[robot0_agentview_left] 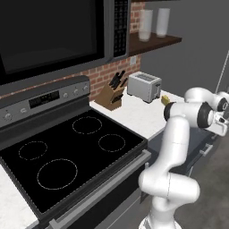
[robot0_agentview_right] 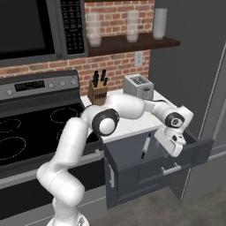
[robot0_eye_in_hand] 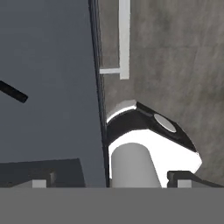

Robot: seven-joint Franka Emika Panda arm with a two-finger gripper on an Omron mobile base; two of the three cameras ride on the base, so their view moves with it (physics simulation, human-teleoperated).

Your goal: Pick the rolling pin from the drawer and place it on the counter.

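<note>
The drawer (robot0_agentview_right: 145, 176) stands pulled open under the counter (robot0_agentview_right: 132, 124). Inside it lies the rolling pin (robot0_agentview_right: 146, 147), a slim pale cylinder with dark handles, pointing roughly front to back. My gripper (robot0_agentview_right: 171, 148) hovers over the drawer's right part, to the right of the pin and apart from it. In the hand view the drawer's dark floor (robot0_eye_in_hand: 48, 65) takes up the left half, and one dark handle end of the rolling pin (robot0_eye_in_hand: 13, 92) pokes in at the left edge. The gripper (robot0_eye_in_hand: 111, 181) is open, its tips wide apart over the drawer's front edge, with nothing between them.
A toaster (robot0_agentview_right: 138, 86) and a knife block (robot0_agentview_right: 98, 90) stand at the back of the counter (robot0_agentview_left: 134, 112), with a small yellow item (robot0_agentview_left: 166, 99) nearby. The black stovetop (robot0_agentview_left: 71, 152) lies to the left. A tall grey cabinet wall (robot0_agentview_right: 190, 66) borders the right.
</note>
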